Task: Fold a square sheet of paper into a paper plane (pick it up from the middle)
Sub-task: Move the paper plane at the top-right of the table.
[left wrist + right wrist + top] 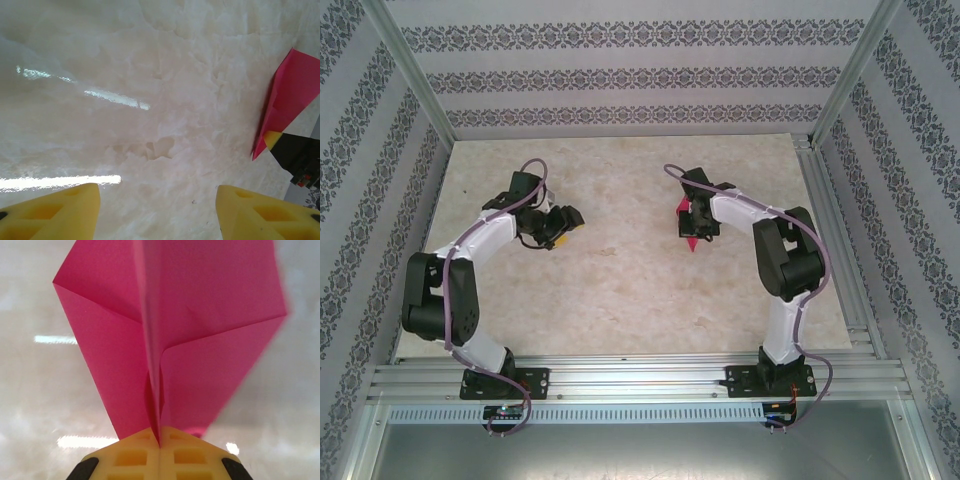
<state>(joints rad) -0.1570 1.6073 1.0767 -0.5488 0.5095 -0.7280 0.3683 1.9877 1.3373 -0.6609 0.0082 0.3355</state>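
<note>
Paper plane [165,330] sits pinched along its centre crease in my right gripper [160,444], jaws clamped on it, right of centre over the table [620,290]. My left gripper [157,207] hovers beside it, jaws apart. I judge folding is nearly done. Next comes a gentle set-down.

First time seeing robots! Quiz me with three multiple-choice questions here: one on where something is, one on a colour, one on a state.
1. Where is the folded paper?
A. Lying flat on the table.
B. Pinched in the right gripper.
C. Hanging on the frame.

2. What colour is the paper?
A. Blue.
B. Magenta-pink.
C. White.

3. The left gripper is:
A. open and empty.
B. shut on the paper.
C. shut on nothing.

Answers:
1 B, its jaws meet on the centre fold.
2 B, it is bright pink in each view.
3 A, its jaws stand wide apart, nothing between.
</note>
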